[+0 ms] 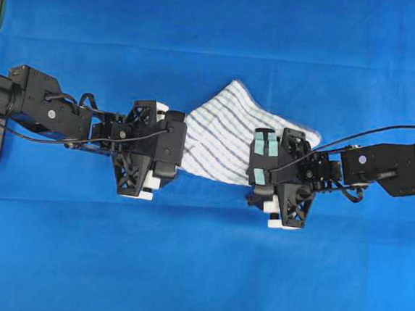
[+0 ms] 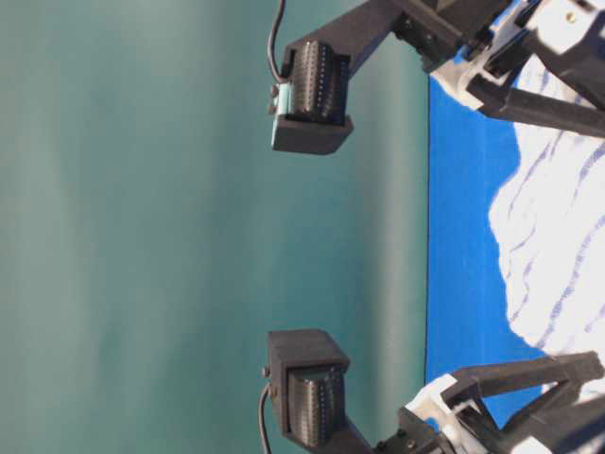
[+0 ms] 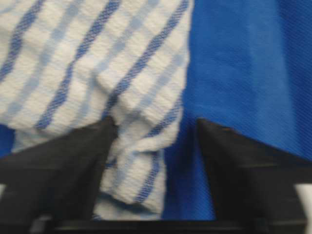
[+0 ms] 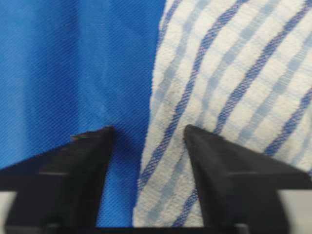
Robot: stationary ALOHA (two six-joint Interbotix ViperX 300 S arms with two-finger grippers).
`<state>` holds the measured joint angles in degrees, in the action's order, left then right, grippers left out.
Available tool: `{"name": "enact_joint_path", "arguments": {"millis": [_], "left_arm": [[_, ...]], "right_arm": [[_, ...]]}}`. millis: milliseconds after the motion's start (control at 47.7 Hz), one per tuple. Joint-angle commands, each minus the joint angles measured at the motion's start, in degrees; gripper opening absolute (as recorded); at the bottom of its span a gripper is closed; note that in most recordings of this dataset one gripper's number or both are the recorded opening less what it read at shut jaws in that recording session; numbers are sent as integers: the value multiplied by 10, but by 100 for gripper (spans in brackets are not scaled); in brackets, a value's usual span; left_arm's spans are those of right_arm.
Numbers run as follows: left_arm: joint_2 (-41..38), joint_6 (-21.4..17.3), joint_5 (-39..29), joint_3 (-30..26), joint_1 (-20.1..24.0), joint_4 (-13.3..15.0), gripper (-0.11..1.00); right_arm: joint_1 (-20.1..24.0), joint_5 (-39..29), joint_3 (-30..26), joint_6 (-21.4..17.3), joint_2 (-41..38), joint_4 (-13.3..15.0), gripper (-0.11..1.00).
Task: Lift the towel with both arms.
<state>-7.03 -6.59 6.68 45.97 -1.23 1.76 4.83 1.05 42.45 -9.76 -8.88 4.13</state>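
Both claws down over opposite towel (image 1: 220, 135) edges; left claw (image 3: 153, 129), right claw (image 4: 148, 136) parted astride fabric, nothing pinched — positioned for two-sided lift.

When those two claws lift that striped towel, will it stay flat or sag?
Probably sag: the towel already lies rumpled on the blue table cloth, so it looks soft. It folds between the left gripper fingers, likely thin and light. Its textured weave should grip fairly well.

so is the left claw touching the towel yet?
Touching. Left wrist view: one finger of the left claw presses into the towel edge, which sits between the fingers.
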Motion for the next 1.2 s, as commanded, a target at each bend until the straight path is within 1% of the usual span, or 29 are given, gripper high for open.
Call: {"name": "enact_joint_path", "arguments": {"millis": [0, 63, 126, 168, 189, 315, 440, 545, 692, 902, 1091, 1174], "left_arm": [[7, 0, -4, -4, 1, 1, 44], [7, 0, -11, -4, 2, 2, 26], [7, 0, -21, -4, 4, 2, 11], [7, -1, -26, -4, 4, 1, 5], [7, -1, -28, -5, 4, 2, 4], [16, -2, -42, -10, 4, 2, 4], [47, -2, -67, -17, 4, 1, 4], [88, -1, -97, -23, 4, 1, 4], [150, 0, -148, -36, 4, 1, 4], [231, 4, -233, -79, 4, 1, 4], [290, 10, -308, -126, 4, -2, 4], [313, 10, -335, -146, 4, -3, 4]], "right_arm": [[-4, 4, -5, 0, 6, 0, 50], [-7, 2, -4, 0, 6, 0, 33], [-11, 2, -4, 0, 6, 0, 15], [-12, 2, -5, 0, 6, 0, 5], [-13, 2, -5, 0, 7, 0, 3], [-13, -2, -8, 0, 10, 0, 3], [-13, -17, -14, -1, 29, -1, 3], [-13, -47, -22, 0, 62, 0, 3], [-13, -106, -40, 4, 133, 3, 3], [-13, -180, -74, 5, 219, 18, 3], [-13, -231, -116, 7, 277, 40, 3], [-13, -255, -138, 9, 299, 55, 3]]}}
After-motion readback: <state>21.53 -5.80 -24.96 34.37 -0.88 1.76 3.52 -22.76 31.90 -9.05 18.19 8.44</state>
